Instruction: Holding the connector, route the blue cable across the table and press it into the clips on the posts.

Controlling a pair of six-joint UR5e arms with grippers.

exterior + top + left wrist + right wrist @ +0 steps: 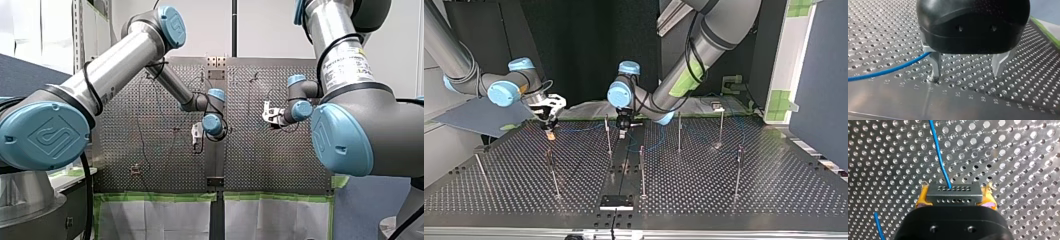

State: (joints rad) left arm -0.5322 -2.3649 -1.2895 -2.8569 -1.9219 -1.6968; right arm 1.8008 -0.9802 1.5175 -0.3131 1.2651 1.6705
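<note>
- Black plate (616,201): lying nearest the top view's camera, at the near edge of the perforated table (744,205), on the middle seam.
- Right gripper (550,131): hanging fingers-down at the top view's left, over the table and just behind a near post (553,172). My right arm is coming in from that view's left edge, with the wrist bending downward.
- Yellow pads (923,196): clenching the flat ends of the grey connector (953,191), as seen in the right wrist view.
- Blue cable (939,152): leaving the connector's face and running away over the table. In the top view it is trailing rightward behind the posts.
- Handling, as a judgement: the cable is looking thin, light and limp, likely to sag and loop. The connector is looking small and rigid, so it is the better hold. Any second pinch is best made on the cable close beside the post being loaded.
- Middle post (608,135): standing just beside my left gripper.
- Left gripper (623,131): pointing straight down. My left arm is reaching in from the top view's upper right, elbow high.
- Metal fingers (935,66): spreading wide and grasping nothing, with both tips held above the table. The cable is passing beside one finger, outside the gap.
- Right-hand posts (721,127): standing upright. Whether any cable is sitting at their tops is too small to tell.
</note>
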